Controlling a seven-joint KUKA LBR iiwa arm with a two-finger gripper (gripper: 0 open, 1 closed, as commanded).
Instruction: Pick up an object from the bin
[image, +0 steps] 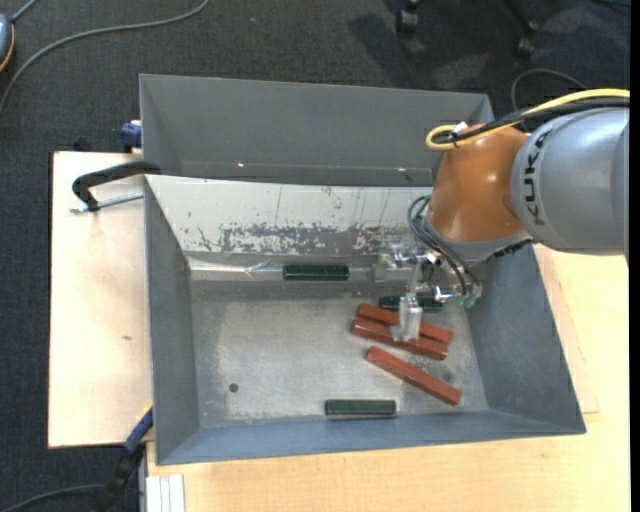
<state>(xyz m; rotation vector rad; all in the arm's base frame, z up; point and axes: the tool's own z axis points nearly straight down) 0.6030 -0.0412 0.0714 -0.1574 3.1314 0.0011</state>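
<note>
My gripper (410, 322) hangs low in the right half of the bin, right over a small cluster of red bars. Two red bars (378, 319) lie side by side under it, running from upper left to lower right, and the gripper's tip covers their middle. A third red bar (412, 375) lies just in front of them, apart from the gripper. I cannot tell whether the gripper touches the bars below it.
A dark green bar (315, 271) lies along the foot of the back wall. Another dark green bar (360, 407) rests at the front wall. The arm and its orange cover overhang the bin's right rear corner.
</note>
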